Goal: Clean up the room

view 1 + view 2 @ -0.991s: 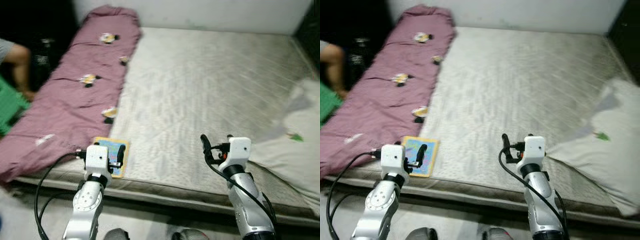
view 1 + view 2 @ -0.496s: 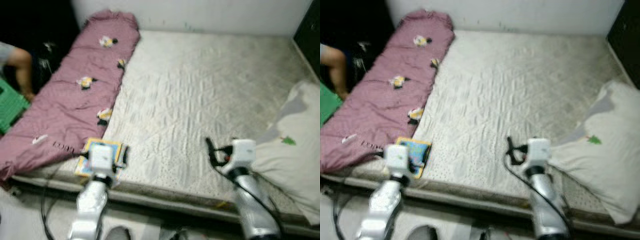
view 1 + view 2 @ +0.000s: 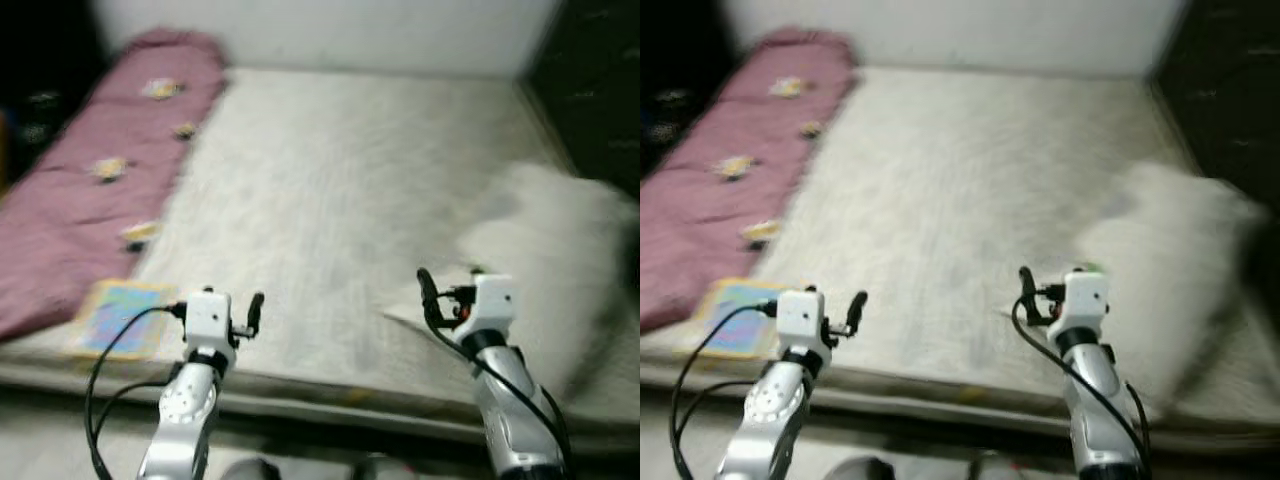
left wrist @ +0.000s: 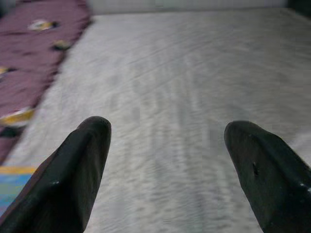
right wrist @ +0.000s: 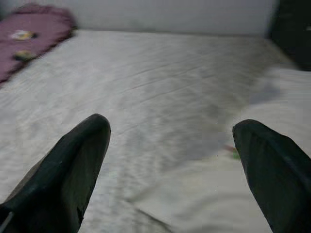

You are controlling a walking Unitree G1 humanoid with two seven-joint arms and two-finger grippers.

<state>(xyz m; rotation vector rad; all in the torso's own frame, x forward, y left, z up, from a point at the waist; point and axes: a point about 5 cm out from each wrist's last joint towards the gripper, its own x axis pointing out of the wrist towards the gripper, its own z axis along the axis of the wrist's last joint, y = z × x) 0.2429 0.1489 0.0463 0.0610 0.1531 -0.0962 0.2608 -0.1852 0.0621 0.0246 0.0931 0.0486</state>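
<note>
Task status, as judged: no item is in hand; the left tool (image 3: 252, 312) and right tool (image 3: 428, 298) hover over the near edge of the bed (image 3: 330, 180), fingers spread apart and empty. Items left to tidy: the colourful book (image 3: 115, 317) at the bed's near-left edge, the maroon quilt (image 3: 90, 190) along its left side and the white pillow (image 3: 560, 250) on its right. Nothing obstructs either tool; the head views are blurred.

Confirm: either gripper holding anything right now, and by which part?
Nothing is held. The left gripper and right gripper are both open, fingers spread with the mattress and, for the right one, part of the pillow visible between them. The book lies untouched.
</note>
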